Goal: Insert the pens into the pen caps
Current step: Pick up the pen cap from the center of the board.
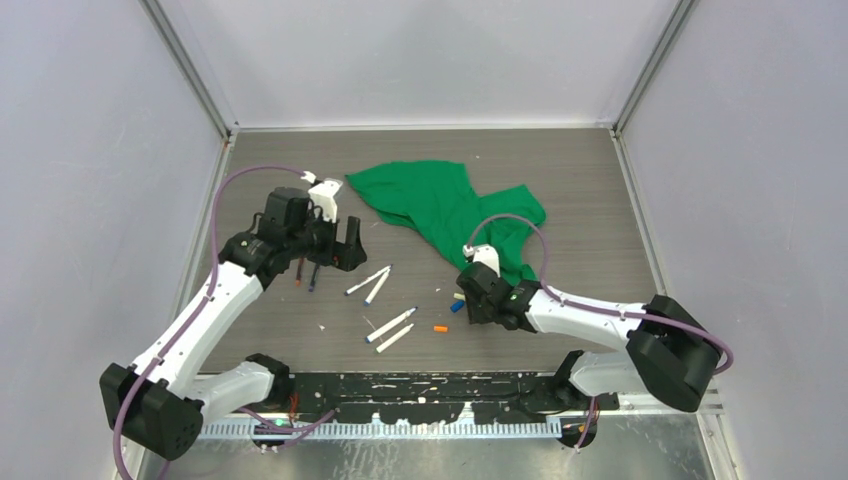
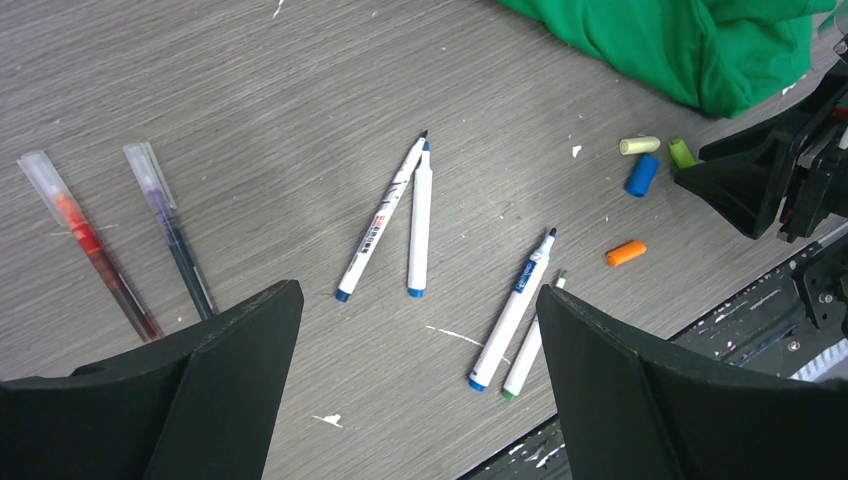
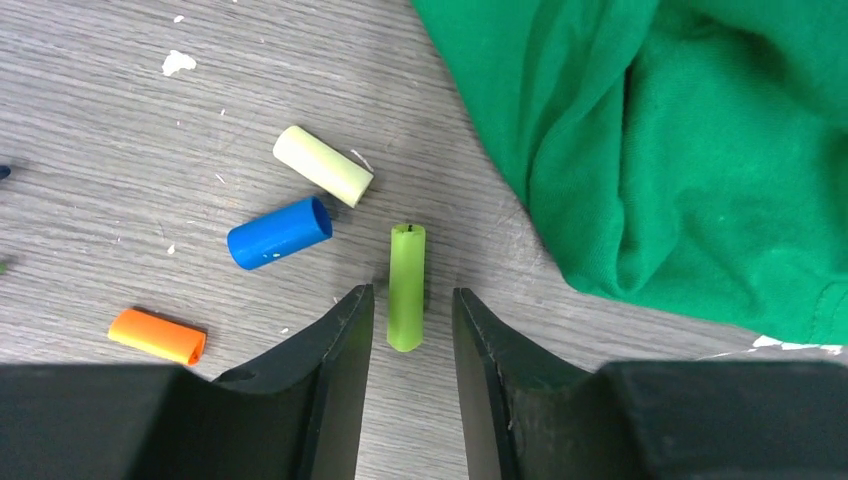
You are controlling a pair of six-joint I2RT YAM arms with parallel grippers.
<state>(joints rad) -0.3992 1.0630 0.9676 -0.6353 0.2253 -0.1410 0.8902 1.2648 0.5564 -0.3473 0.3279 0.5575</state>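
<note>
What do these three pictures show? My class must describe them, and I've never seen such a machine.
Two robot arms stand at a table's edge. One picture looks down from above; the others come from a camera on each wrist, so the black prongs are that arm's fingers. On the table lie four white pens, two clear-barrelled pens, a green cloth and a yellow cap, blue cap, orange cap and green cap. The left gripper is open, holding nothing. The right gripper straddles the green cap without gripping it.

Grey table [image 1: 600, 200], green cloth [image 1: 440, 205], four white pens [image 2: 418, 230], two clear pens [image 2: 90, 245], loose caps [image 2: 641, 174]
</note>
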